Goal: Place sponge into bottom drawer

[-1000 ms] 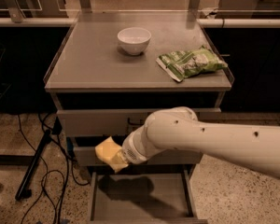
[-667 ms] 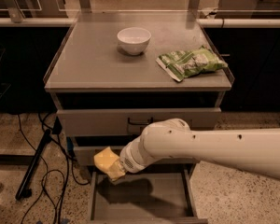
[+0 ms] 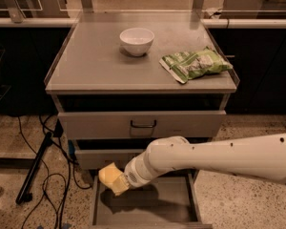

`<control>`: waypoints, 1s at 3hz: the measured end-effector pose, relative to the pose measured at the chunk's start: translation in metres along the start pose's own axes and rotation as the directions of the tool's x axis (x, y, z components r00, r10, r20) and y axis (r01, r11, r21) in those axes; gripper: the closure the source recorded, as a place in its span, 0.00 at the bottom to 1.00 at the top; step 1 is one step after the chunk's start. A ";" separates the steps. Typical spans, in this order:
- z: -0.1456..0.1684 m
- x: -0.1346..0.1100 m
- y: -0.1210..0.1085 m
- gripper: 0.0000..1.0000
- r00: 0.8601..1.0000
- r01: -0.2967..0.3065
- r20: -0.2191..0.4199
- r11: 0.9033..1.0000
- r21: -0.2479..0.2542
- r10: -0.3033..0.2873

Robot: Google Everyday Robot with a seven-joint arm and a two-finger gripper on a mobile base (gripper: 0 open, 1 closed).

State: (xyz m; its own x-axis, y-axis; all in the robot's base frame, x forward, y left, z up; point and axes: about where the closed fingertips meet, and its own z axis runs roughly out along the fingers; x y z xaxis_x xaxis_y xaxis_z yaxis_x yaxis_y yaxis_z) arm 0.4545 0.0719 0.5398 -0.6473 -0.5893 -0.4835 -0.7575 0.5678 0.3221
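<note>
The pale yellow sponge sits at the tip of my white arm, held just above the left part of the open bottom drawer. My gripper is shut on the sponge, and the sponge and wrist mostly hide its fingers. The bottom drawer is pulled out as a shallow grey tray with a bare floor. My forearm reaches in from the right across the drawer's back half.
A white bowl and a green snack bag lie on the grey cabinet top. The top drawer with a dark handle is slightly out. Cables and a black stand leg lie on the floor at the left.
My arm has lowered, carrying the sponge down from in front of the upper drawers to just above the open bottom drawer.
</note>
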 end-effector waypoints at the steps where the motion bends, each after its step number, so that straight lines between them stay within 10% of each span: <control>1: 0.000 0.000 0.000 1.00 1.000 0.000 0.000 1.000 0.000 0.000; 3: 0.052 0.020 -0.022 1.00 0.999 -0.036 -0.032 0.999 -0.017 0.035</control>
State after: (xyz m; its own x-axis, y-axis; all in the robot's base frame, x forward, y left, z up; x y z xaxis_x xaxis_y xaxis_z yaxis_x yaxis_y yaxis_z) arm 0.4626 0.0775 0.4812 -0.6758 -0.5874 -0.4454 -0.7354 0.5788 0.3525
